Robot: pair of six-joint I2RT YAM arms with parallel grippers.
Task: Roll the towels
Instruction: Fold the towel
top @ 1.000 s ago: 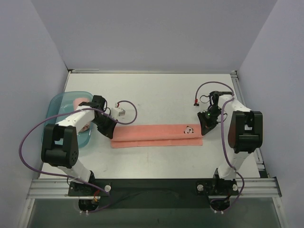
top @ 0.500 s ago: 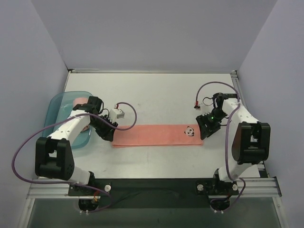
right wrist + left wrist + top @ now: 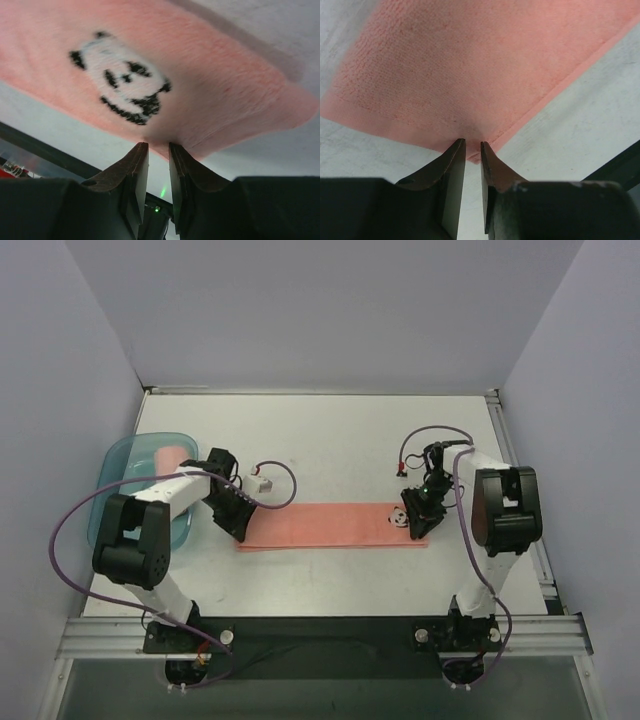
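**Q:** Where does the cloth lie, and how will it handle?

**Operator:** Top view: the salmon-pink soft fabric towel (image 3: 330,527), folded into a long flat strip, lies across the middle of the white table (image 3: 330,440). Its length runs left to right between my two arms. A black-and-white panda print (image 3: 399,516) marks its right end. I judge the towel light, limp and thin. It should sag and crease when lifted, and a firm pinch should not harm it. To roll it I would take hold at one short end, at both corners of the hem, so that the first turn starts straight.

**Q:** And the arms?

**Operator:** My left arm bends its elbow out over the translucent teal plastic tray (image 3: 108,468). Its forearm slants inward and its wrist is pitched down at the strip's left end. My right arm is folded tight, with the elbow at the table's right side and the forearm reaching inward to the right end, beside the print.

Left wrist view: the left gripper (image 3: 472,142) has its jaws drawn nearly together, with a narrow slit between them. The tips sit at the near hem, where the fabric puckers.

Right wrist view: the right gripper (image 3: 158,144) shows the same narrow slit, with its tips against the edge just below the print. I cannot tell whether either pincer actually has cloth caught.
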